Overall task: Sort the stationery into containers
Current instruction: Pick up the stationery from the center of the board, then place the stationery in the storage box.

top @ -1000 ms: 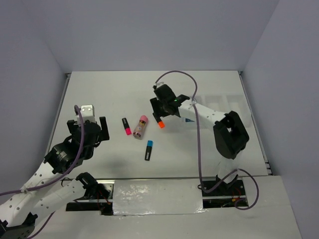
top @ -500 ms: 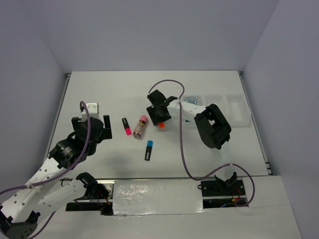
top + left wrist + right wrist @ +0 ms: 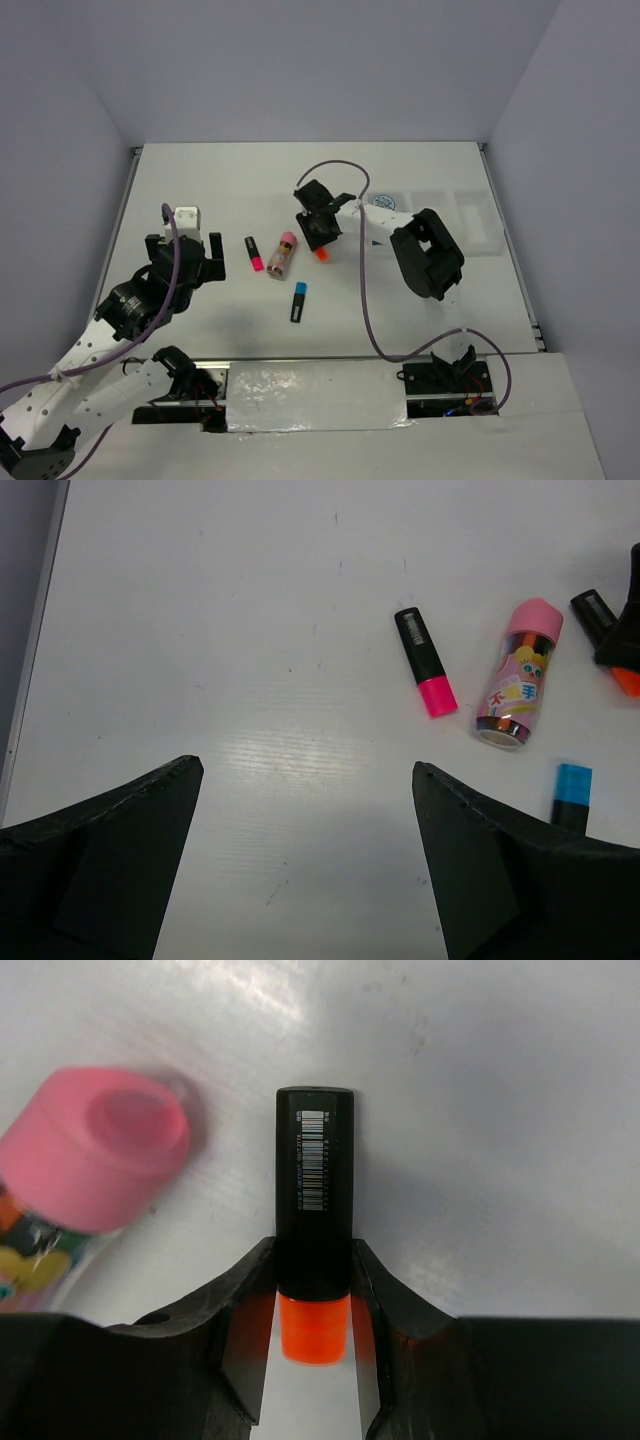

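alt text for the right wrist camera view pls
The right gripper clamps a black orange-capped highlighter from both sides with its two dark fingers, just where the body meets the cap, seen against the white table. To the left is the blurred pink cap of a glue stick, partly cut off by the frame edge.

- Orange highlighter (image 3: 314, 1190): black body, orange cap, squeezed between the right gripper's (image 3: 315, 1272) fingers.
- Pink highlighter (image 3: 254, 254), pink-capped glue stick (image 3: 283, 255) and blue highlighter (image 3: 299, 300): lying flat, close together, not touching.
- Clear tray (image 3: 478, 215): far right.
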Robot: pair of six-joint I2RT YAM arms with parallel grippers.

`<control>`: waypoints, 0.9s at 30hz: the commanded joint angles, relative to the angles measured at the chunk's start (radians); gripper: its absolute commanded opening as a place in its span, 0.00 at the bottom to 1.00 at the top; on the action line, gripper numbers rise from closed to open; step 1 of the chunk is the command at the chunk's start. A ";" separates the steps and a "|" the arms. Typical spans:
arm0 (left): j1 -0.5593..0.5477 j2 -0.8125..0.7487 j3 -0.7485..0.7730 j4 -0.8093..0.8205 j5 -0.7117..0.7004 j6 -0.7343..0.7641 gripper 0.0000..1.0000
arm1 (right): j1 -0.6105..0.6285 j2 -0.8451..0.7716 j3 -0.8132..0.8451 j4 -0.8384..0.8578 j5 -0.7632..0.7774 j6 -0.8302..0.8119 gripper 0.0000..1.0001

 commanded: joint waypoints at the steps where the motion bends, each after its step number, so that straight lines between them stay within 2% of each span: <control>1: 0.007 -0.009 0.005 0.045 0.001 0.015 0.99 | -0.009 -0.178 -0.036 0.053 -0.081 0.010 0.20; 5: 0.009 -0.007 0.005 0.045 0.007 0.017 0.99 | -0.079 -0.315 -0.050 0.034 -0.116 -0.003 0.20; 12: 0.030 0.000 0.003 0.055 0.020 0.024 0.99 | -0.308 -0.473 -0.101 -0.097 0.069 -0.102 0.22; 15: 0.033 0.016 -0.001 0.061 0.038 0.030 0.99 | -0.427 -0.499 -0.148 -0.107 0.166 -0.155 0.22; 18: 0.033 0.028 0.000 0.061 0.041 0.030 0.99 | -0.480 -0.496 -0.173 -0.096 0.201 -0.191 0.22; 24: 0.033 0.042 0.000 0.056 0.037 0.027 0.99 | -0.616 -0.450 -0.190 -0.093 0.180 -0.171 0.23; 27: 0.033 0.043 -0.001 0.061 0.044 0.030 0.99 | -0.622 -0.445 -0.204 -0.087 0.145 -0.139 0.26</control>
